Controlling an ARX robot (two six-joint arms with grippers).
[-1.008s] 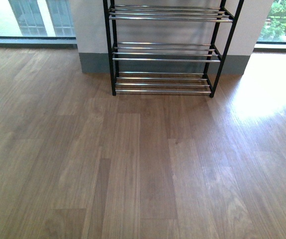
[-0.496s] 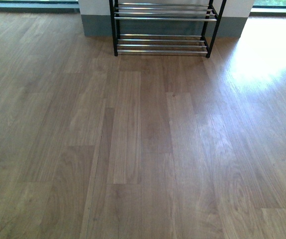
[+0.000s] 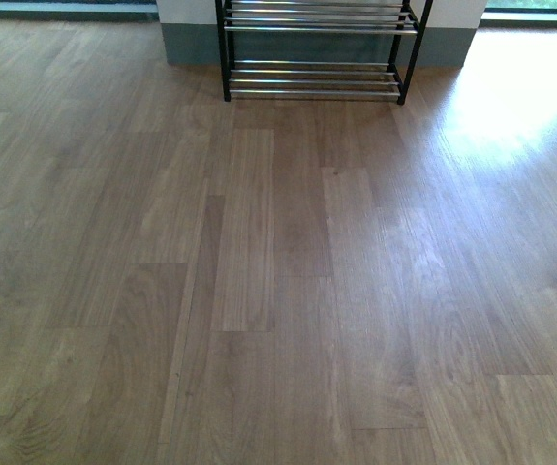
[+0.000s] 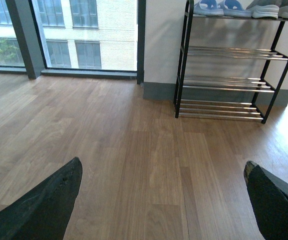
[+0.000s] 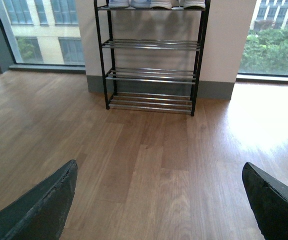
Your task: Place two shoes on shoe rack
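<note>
shoe rack (image 3: 314, 58) higher in front view than before, far beyond both wide-open empty hands (image 4: 161, 200) (image 5: 159, 200)

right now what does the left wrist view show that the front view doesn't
Only the left wrist view shows the rack's top shelf, carrying blue slippers and grey sneakers, plus windows and the empty left hand, open. Only the front view shows the floor nearest the robot, with no arm in sight. Both share the shoe rack, its lower shelves empty, and the wood floor.
</note>
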